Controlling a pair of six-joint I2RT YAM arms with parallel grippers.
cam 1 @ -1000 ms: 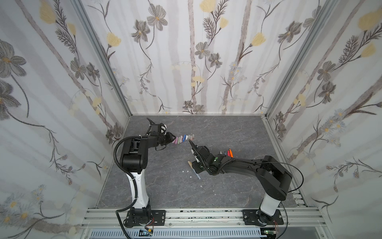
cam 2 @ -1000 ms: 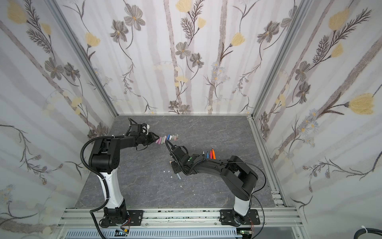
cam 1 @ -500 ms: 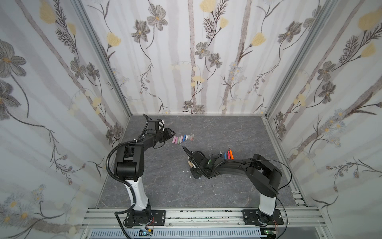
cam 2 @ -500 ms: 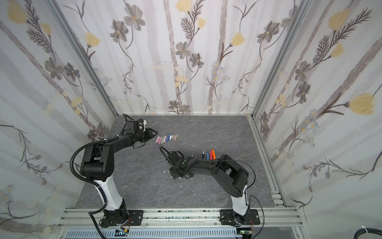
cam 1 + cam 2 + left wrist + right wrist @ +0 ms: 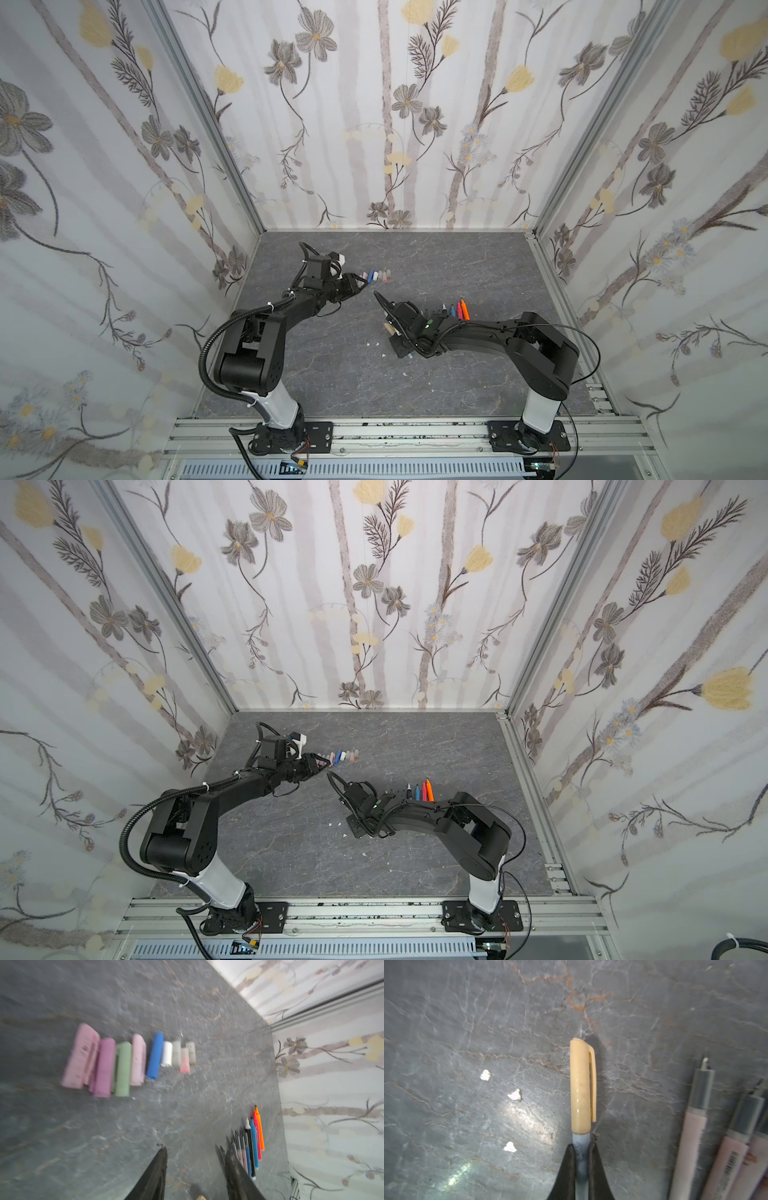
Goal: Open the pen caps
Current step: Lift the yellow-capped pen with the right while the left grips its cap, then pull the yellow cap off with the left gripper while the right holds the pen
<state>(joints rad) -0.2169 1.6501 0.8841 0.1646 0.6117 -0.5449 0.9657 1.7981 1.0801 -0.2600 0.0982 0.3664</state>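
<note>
The left gripper (image 5: 192,1150) sits just left of the row of loose pen caps (image 5: 376,276), its jaws standing apart with nothing between them. Right of that row and nearer the front, the right gripper (image 5: 582,1148) is clamped on the pale barrel of the capped pen (image 5: 581,1138), just behind its yellow cap (image 5: 581,1084), which sticks out free. To do this well, the left jaws should cross over, close squarely on the cap's middle and pull straight along the barrel while the right holds firm. Farther right of the row lie the opened pens (image 5: 455,311).
</note>
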